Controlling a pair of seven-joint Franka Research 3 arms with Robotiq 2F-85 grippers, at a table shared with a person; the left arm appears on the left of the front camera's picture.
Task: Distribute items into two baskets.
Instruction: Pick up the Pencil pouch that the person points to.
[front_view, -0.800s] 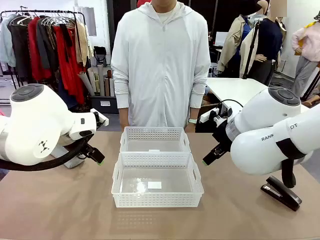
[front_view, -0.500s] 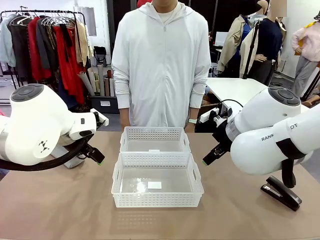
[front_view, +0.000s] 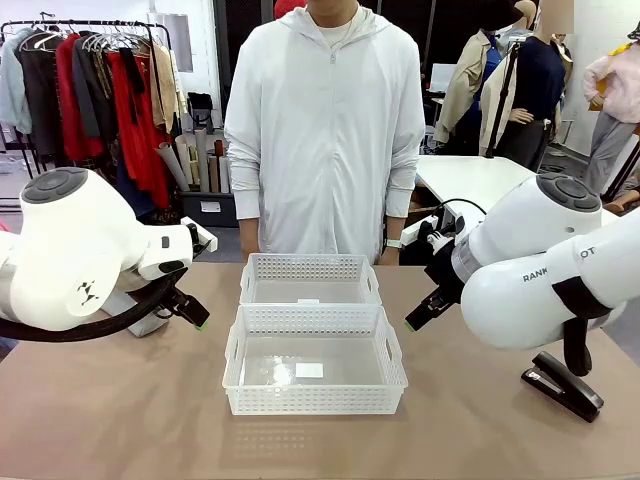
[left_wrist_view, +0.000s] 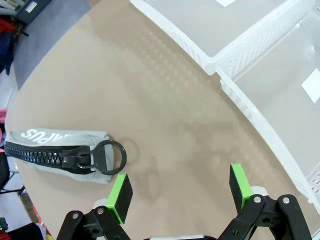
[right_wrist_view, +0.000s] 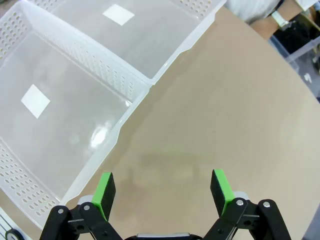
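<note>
The small basket (front_view: 310, 268) touches the far side of the big basket (front_view: 315, 398), mid-table (front_view: 150, 420). The left arm curls in left of the big basket, and the left gripper (front_view: 200, 320) tilts down over bare table with its jaws spread wide. The pouch (left_wrist_view: 50, 147) lies flat just beside that gripper, farther left of the big basket. The right arm mirrors this pose to the right of the big basket, its right gripper (front_view: 412, 322) likewise spread. The stapler (front_view: 563, 386) lies well right of the big basket.

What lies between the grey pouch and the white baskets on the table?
Nothing lies there. The left wrist view shows bare tabletop all the way from the pouch to the baskets.
</note>
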